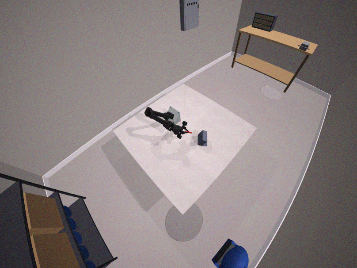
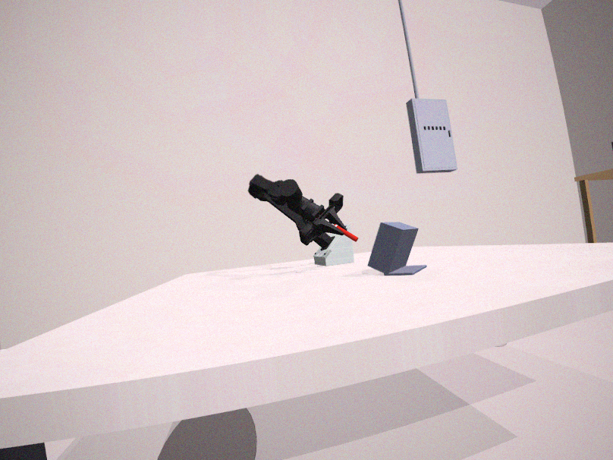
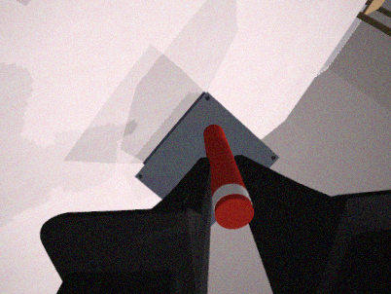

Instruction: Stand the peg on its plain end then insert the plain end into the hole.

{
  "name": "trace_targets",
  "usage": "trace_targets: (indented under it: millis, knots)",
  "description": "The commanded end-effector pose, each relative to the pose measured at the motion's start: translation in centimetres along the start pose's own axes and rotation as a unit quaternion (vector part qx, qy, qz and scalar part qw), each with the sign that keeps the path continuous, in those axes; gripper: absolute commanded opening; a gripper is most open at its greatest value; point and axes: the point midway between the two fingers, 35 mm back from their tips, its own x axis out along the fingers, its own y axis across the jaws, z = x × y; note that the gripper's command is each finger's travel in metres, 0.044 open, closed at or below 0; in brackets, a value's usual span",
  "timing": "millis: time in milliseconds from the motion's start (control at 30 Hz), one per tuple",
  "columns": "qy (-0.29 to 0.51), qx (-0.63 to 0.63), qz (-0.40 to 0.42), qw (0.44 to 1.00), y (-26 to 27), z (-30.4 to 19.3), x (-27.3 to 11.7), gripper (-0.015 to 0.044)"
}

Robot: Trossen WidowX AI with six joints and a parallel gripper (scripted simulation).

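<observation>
The red peg (image 1: 189,132) (image 2: 349,234) (image 3: 224,163) is held above the table (image 1: 184,178) (image 2: 247,322). It slopes down toward the panel, plain end leading; its white-banded end faces the wrist camera. My gripper (image 1: 187,132) (image 2: 341,228) (image 3: 221,165) is shut on the peg. The blue-grey sloped panel (image 1: 202,138) (image 2: 391,248) (image 3: 182,153) stands beyond the peg's plain end, with a gap between them in the exterior view. In the wrist view the peg and fingers cover part of the panel's face, and I cannot make out the hole there.
A pale green-grey block (image 1: 176,114) (image 2: 341,251) stands beside the arm's base. Shadows of the arm and panel lie across the table. A wooden workbench (image 1: 276,36), a wall cabinet (image 1: 190,15) (image 2: 432,136) and a shelf rack (image 1: 46,213) are farther off.
</observation>
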Motion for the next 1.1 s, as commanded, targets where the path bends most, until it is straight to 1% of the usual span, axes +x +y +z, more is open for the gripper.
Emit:
trace_targets:
  millis: [0,333,1067]
  knots:
    - [0.021,-0.001,-0.008,1.0,0.1,-0.5,0.1,0.0]
    - [0.069,0.0,-0.019,0.997,0.7,-1.9,0.1,0.0]
    - [0.088,-0.001,-0.022,0.996,0.8,-3.2,2.0,0.0]
